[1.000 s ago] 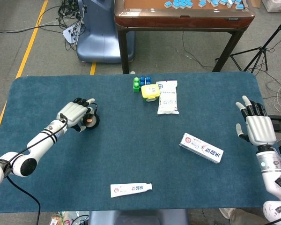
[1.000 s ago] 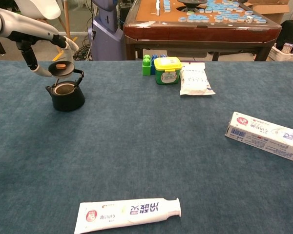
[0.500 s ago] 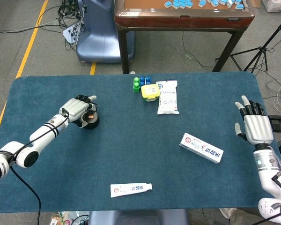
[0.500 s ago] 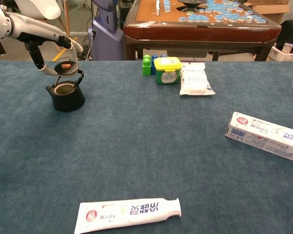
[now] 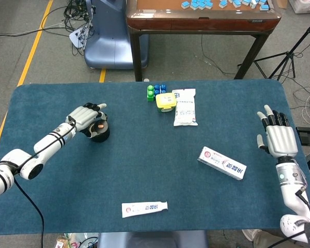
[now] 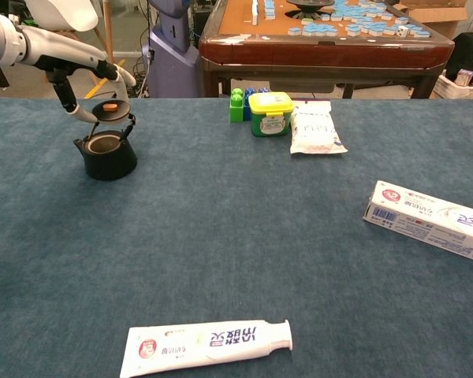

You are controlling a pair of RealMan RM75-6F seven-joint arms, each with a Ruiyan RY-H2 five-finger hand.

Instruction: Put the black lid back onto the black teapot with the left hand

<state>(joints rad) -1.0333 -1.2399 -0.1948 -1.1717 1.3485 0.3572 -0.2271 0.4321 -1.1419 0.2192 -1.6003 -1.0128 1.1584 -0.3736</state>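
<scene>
The black teapot [image 6: 107, 155] stands on the blue table at the far left, its mouth uncovered; in the head view the teapot [image 5: 100, 134] shows just below my left hand [image 5: 86, 119]. That left hand [image 6: 85, 88] holds the black lid [image 6: 110, 110] with its orange knob a little above and behind the pot's opening, apart from it. In the head view the lid [image 5: 97, 127] is partly hidden by the fingers. My right hand [image 5: 277, 136] hovers open at the table's right edge, holding nothing.
A yellow-lidded green tub [image 6: 270, 113], green and blue blocks [image 6: 238, 103] and a white packet [image 6: 315, 129] lie at the back middle. A toothpaste box [image 6: 427, 221] lies at the right and a toothpaste tube [image 6: 207, 345] near the front edge. A wooden table [image 6: 323, 43] stands behind.
My left hand has carried the lid a little right and away, over the far side of the teapot. The right hand has shifted slightly left.
</scene>
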